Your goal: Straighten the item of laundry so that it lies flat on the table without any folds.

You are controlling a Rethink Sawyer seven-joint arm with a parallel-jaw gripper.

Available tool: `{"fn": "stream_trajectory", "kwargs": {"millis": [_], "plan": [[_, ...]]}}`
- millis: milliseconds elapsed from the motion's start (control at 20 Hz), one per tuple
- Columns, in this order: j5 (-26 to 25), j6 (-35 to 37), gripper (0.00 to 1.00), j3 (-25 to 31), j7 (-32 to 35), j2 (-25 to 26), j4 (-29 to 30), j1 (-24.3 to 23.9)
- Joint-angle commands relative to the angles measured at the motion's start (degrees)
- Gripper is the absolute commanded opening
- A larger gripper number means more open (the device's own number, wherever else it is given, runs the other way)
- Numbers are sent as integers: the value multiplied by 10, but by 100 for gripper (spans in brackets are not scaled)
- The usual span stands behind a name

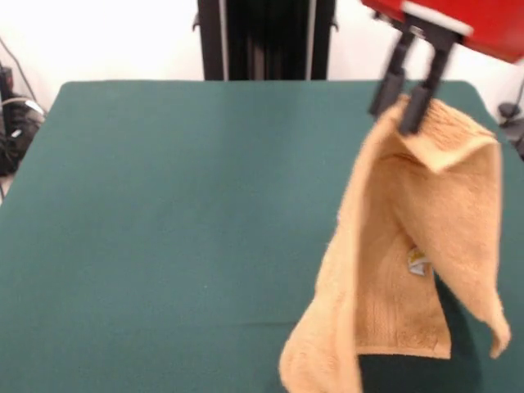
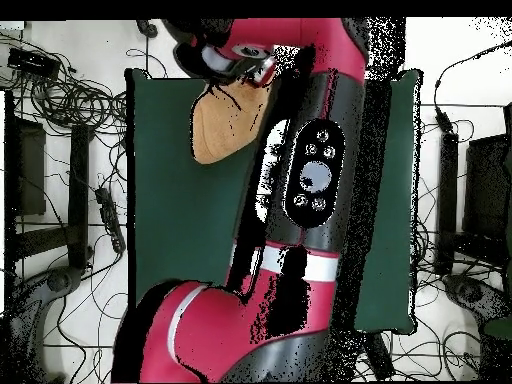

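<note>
Orange-tan towel [image 1: 393, 270]: it hangs in the air at about 4 o'clock in the front view. It is soft and fuzzy, and it droops in long folds. It is not flat.
Towel bottom: the low end curls at the near edge of the picture. I cannot tell if it touches the bench there.
White tag [image 1: 417, 261]: a small tag shows on the middle of the hanging cloth, on the side facing the camera.
Woven band: a ribbed strip runs across the cloth below the tag, near one edge.
Towel top: the top edge is bunched up and folded over in a point. This part is right at the fingers.
Fingers [image 1: 404, 100]: two black fingers point down, close together, and pinch the top of the towel. They hold it up.
Arm [image 1: 458, 20]: the red part sits above the fingers at about 1 o'clock in the front view.
Bench [image 1: 180, 221]: dark green cloth covers it. Most of it lies bare from 9 o'clock across to the middle.
Overhead towel [image 2: 218, 125]: from above, the towel shows as a tan shape at about 11 o'clock, partly under the arm.
Overhead arm [image 2: 310, 180]: the big red and black arm lies across the middle of the green bench [image 2: 180, 220] and hides a lot of it.
Overhead fingers: I cannot make them out from above.
</note>
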Motion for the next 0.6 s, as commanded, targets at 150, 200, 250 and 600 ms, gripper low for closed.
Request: {"fn": "stream_trajectory", "kwargs": {"millis": [150, 200, 250, 600], "plan": [[-85, -20, 0, 128, -284, -142, 306, 25], [-89, -38, 0, 136, -285, -158, 339, 25], [-94, -53, 0, 143, -286, -169, 364, 24], [-125, -159, 0, 187, -291, -211, 481, 13]]}}
